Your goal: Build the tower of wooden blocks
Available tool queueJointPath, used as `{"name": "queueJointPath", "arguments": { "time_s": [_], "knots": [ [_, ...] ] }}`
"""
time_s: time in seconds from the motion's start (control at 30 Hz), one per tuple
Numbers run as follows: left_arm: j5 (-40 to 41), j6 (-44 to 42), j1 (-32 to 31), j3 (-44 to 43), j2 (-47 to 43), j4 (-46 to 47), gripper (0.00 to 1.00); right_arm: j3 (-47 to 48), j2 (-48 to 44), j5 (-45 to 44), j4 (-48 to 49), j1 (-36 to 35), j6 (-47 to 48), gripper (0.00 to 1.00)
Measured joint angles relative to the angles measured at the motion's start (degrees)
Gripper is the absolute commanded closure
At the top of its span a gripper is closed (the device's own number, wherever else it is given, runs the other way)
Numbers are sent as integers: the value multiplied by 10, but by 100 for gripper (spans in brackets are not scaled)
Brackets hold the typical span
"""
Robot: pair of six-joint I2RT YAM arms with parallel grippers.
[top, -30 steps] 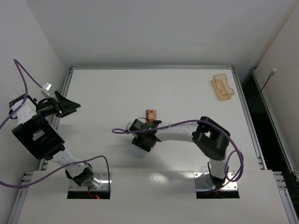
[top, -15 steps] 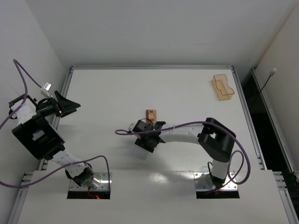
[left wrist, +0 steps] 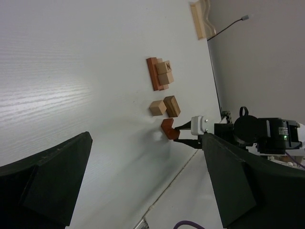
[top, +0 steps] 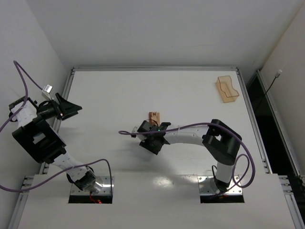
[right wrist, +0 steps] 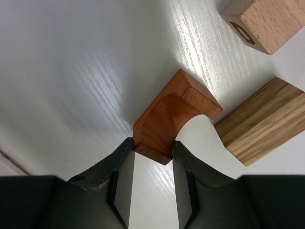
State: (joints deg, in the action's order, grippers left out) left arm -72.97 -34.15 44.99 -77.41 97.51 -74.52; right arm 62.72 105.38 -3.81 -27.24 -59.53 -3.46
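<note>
- Right gripper [right wrist: 152,145]: narrow. It is closed on the reddish arch block [right wrist: 174,117], with one fingertip on each side of one leg of the arch.
- The reddish arch block lies flat on the white table [top: 119,90], near the table's middle. Its curved cut-out faces the right finger.
- Oak bar [right wrist: 259,121]: lies flat just beside the arch block. One corner comes very close to it; I cannot tell whether they touch.
- Tan cube [right wrist: 259,21]: just beyond the oak bar and apart from the arch block. It has a dark printed mark on one face.
- Started stack [left wrist: 159,74]: a reddish bar with tan cubes against it, one of them lettered. It sits just beyond the loose blocks on their far side, apart from them. From the wrist view I cannot tell whether the cubes rest on the bar or beside it.
- Left gripper [left wrist: 147,137]: jaws wide, holding nothing. It is raised off the left edge of the table, well apart from the blocks and pointing toward them.
- Orange tray [top: 227,89]: at the far right corner of the table, well apart from everything else.
</note>
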Motion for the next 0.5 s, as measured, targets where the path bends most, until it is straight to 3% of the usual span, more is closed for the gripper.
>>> {"name": "queueJointPath", "arguments": {
  "time_s": [0.03,0.3,0.5],
  "knots": [
    [2,-1,0,0,0,0,0,0,0,5,0,3,0,100],
    [26,-22,0,0,-17,0,0,2,-3,65,-2,36,0,100],
    [56,-84,0,0,-101,1,0,-3,-36,239,-1,95,-1,100]
  ]
}}
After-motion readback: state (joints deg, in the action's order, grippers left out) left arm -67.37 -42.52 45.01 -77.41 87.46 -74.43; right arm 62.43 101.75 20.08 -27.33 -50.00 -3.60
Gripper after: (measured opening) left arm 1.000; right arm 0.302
